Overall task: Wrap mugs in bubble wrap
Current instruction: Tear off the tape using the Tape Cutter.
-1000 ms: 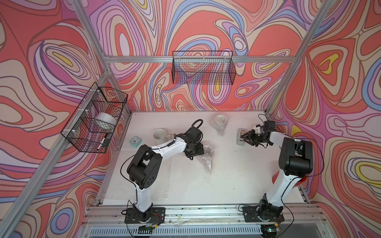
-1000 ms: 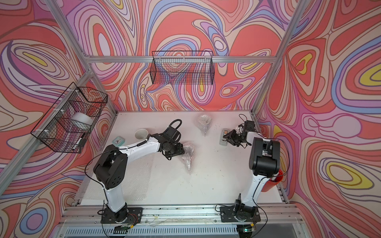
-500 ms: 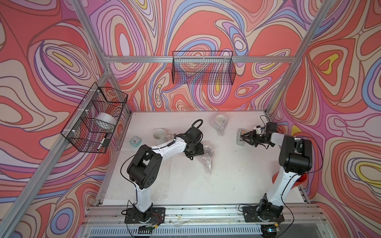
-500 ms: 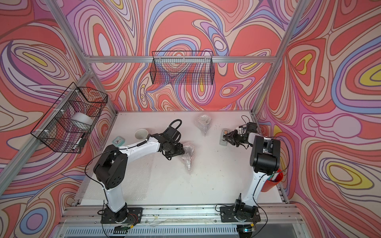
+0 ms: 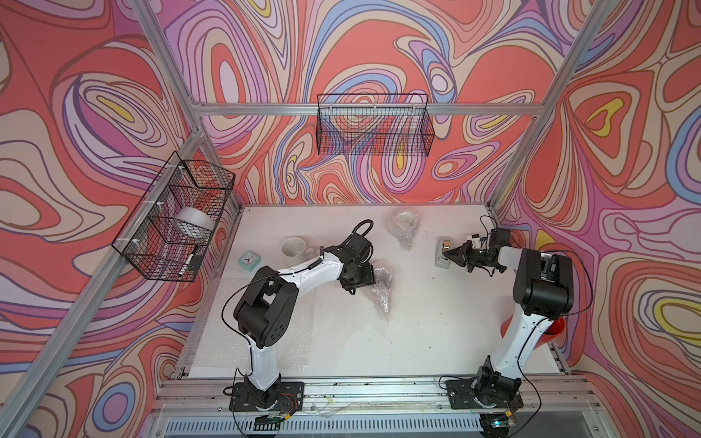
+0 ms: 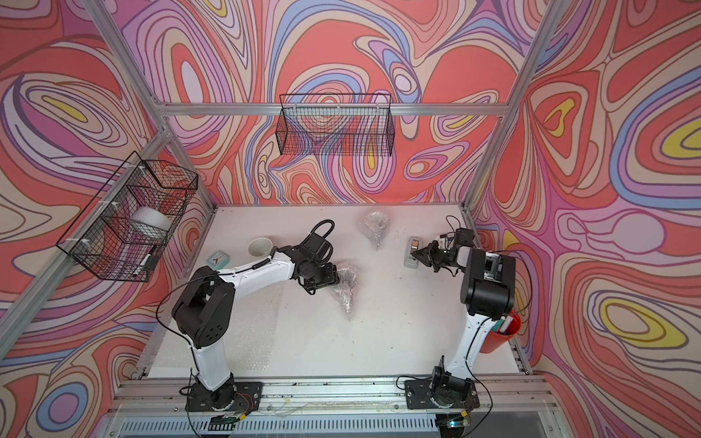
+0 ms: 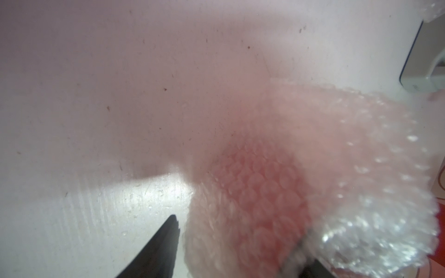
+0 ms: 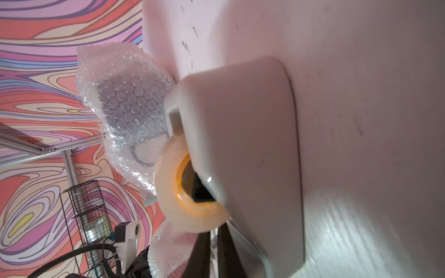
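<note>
Tape dispenser of grey plastic sits just left of clenched right gripper; left gripper clasps clear bubble-wrap bundle, red inside

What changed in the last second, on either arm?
Right gripper closed its jaws at the tape dispenser, going from partly open to shut; what it pinches, if anything, is not visible. Its arm shifted only slightly. Left gripper stayed at the bubble-wrapped red mug. The white mug, clock and other wrapped bundle did not move.
</note>
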Robot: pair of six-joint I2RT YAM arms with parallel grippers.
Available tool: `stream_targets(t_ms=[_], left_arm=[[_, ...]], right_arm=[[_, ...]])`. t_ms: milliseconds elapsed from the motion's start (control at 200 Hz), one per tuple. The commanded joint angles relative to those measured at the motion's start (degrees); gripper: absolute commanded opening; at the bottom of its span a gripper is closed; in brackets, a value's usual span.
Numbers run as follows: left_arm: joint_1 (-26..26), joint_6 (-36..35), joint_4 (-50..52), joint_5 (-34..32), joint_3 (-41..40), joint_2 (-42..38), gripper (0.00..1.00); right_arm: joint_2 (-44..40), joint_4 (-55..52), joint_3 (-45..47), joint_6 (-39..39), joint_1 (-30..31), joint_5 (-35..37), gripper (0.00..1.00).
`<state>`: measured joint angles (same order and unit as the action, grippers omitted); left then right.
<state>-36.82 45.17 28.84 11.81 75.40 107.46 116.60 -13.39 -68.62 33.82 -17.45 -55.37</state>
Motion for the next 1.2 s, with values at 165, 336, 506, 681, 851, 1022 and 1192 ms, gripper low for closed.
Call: stream_targets(t_ms=[165, 336, 506, 681, 851, 1022, 1192], left_arm=[[-0.18, 0.45, 3.15, -0.87, -0.69, 1.94, 0.63], [-0.18, 0.28, 3.44, -0.85, -0.37, 1.96, 0.63], [-0.19, 0.1, 3.5, -0.71, -0.16, 2.16, 0.63], [-0.18, -0.08, 3.48, -0.6, -0.07, 2.2, 0.63], [-0.18, 0.17, 3.38, -0.5, -0.24, 2.18, 0.64], [-0.18, 1.09, 2.6, 0.22, -0.51, 2.51, 0.64], [-0.18, 2.2, 2.11, 0.57, -0.47, 2.68, 0.64]], right_arm=[[-1.4, 3.63, 2.06, 2.86, 0.15, -3.8, 0.0], [-4.48, 7.31, 3.9, 4.66, 0.14, -4.12, 0.0], [-7.24, 10.13, 5.66, 5.75, 0.14, -4.65, 0.0], [-8.99, 8.33, 7.8, 5.31, 0.14, -4.01, 0.0], [-13.1, 3.66, 11.2, 3.02, 0.46, -2.21, 0.0], [-18.56, -0.82, 14.55, 0.08, 1.18, -1.88, 0.0], [-22.28, -3.34, 17.29, -1.48, 2.34, -1.42, 0.0]])
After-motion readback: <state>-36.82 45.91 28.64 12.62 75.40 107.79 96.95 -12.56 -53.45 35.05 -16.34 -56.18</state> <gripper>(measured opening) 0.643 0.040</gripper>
